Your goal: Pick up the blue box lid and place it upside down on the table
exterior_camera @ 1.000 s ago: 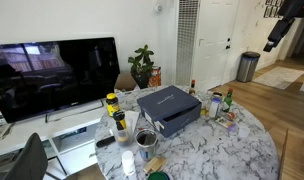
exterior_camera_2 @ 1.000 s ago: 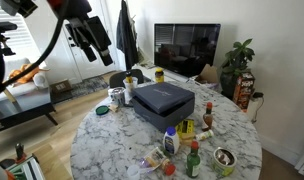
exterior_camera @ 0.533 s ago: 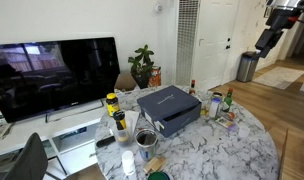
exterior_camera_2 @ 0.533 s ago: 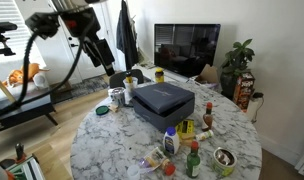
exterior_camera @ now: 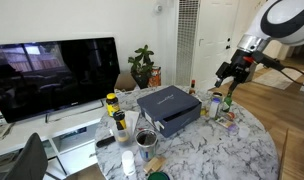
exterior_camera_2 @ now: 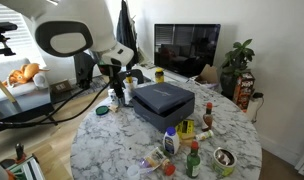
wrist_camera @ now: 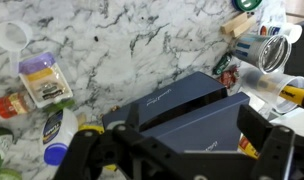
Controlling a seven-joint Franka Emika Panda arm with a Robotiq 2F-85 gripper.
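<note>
The blue box lid (exterior_camera: 167, 98) is navy and sits tilted and partly open on its deeper box on the round marble table (exterior_camera: 217, 150). It also shows in the other exterior view (exterior_camera_2: 160, 96), and in the wrist view (wrist_camera: 207, 122) it fills the lower middle. My gripper (exterior_camera: 230, 72) hangs above the table's edge beside the box and holds nothing; it also shows in an exterior view (exterior_camera_2: 114, 80). In the wrist view the two fingers (wrist_camera: 192, 114) are spread wide, with the lid between them further off.
Bottles and jars crowd the table around the box: yellow-capped jars (exterior_camera: 113, 104), a metal cup (exterior_camera: 145, 139), small bottles (exterior_camera_2: 190, 152), and a white cup (wrist_camera: 267, 52). A green lid (exterior_camera_2: 102, 110) lies near the gripper. A TV (exterior_camera: 52, 75) and a plant (exterior_camera: 142, 65) stand behind.
The arm has swung down from high above the scene but still hangs well above the table's edge beside the box. The box and lid have not moved.
</note>
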